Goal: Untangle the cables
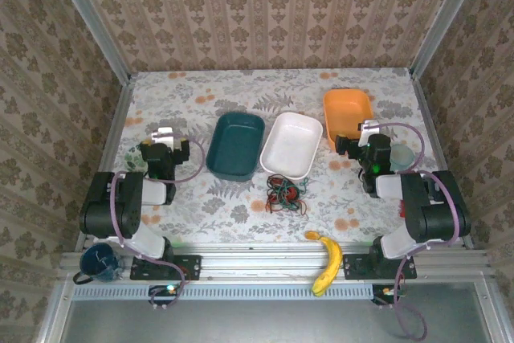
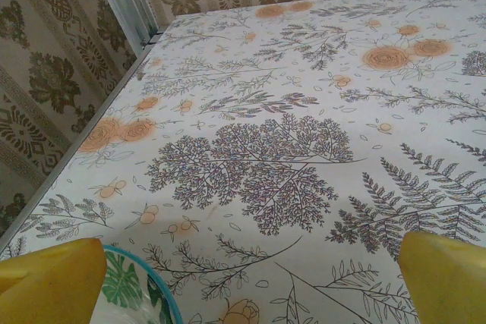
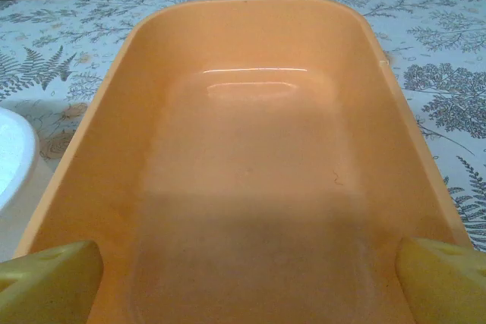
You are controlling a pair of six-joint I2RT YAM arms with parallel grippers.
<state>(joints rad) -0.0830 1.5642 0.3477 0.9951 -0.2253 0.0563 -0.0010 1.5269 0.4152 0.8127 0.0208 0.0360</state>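
1. The tangled bundle of thin red, green and black cables [image 1: 284,193] lies on the floral tablecloth [image 1: 201,198] near the table's centre, just on the near side of the white plastic tub [image 1: 291,144].
2. A dark teal plastic tub [image 1: 236,144] sits just left of the white one. An orange plastic tub [image 1: 347,116] sits to its right, slightly farther back.
3. The left gripper [image 2: 250,282] hangs partly over a leaf-patterned plate on the left side, its yellow fingertips [image 2: 53,282] spread wide and holding nothing.
4. The right gripper [image 3: 247,282] hovers at the orange tub's near end, equally wide and empty.
5. A yellow banana [image 1: 325,261] rests on the near rail [image 1: 241,259].
6. The cables seem to form one clump, but the knots are too small to make out.
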